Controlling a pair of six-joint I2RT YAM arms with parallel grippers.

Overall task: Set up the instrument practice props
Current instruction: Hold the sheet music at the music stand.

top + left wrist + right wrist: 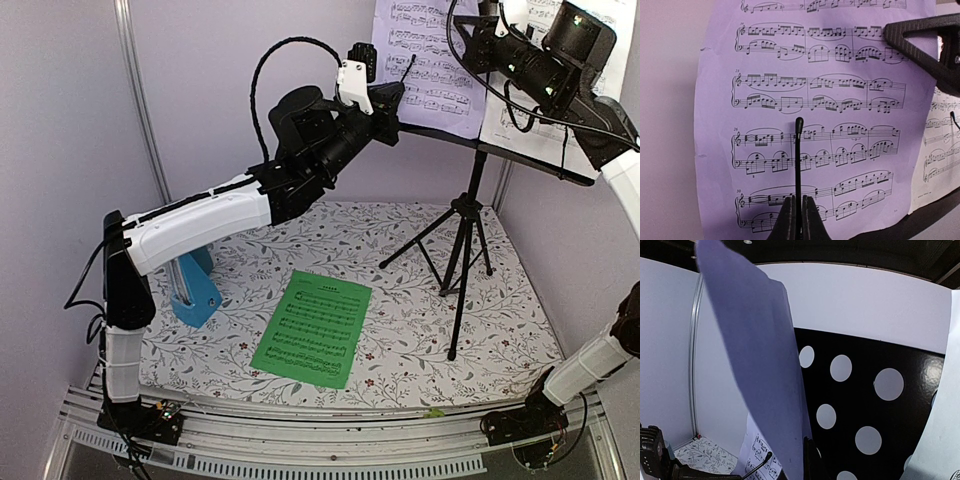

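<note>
The black tripod music stand (462, 225) stands at the back right, its perforated desk (855, 400) facing the arms. A lavender sheet-music page (425, 70) leans on the desk, with a white page (530, 125) to its right. My left gripper (799, 205) is shut on the stand's thin black page-holder wire (799, 150) in front of the lavender page (840, 100). My right gripper (802, 460) is shut on that page's (760, 365) upper right edge; one finger (920, 42) lies over its front. A green page (313, 327) lies flat on the table. The blue metronome (197, 290) stands at the left.
The table wears a floral cloth (400, 330) and is enclosed by pale walls. The stand's tripod legs (420, 240) spread over the right half. My left arm (200, 225) reaches across above the metronome.
</note>
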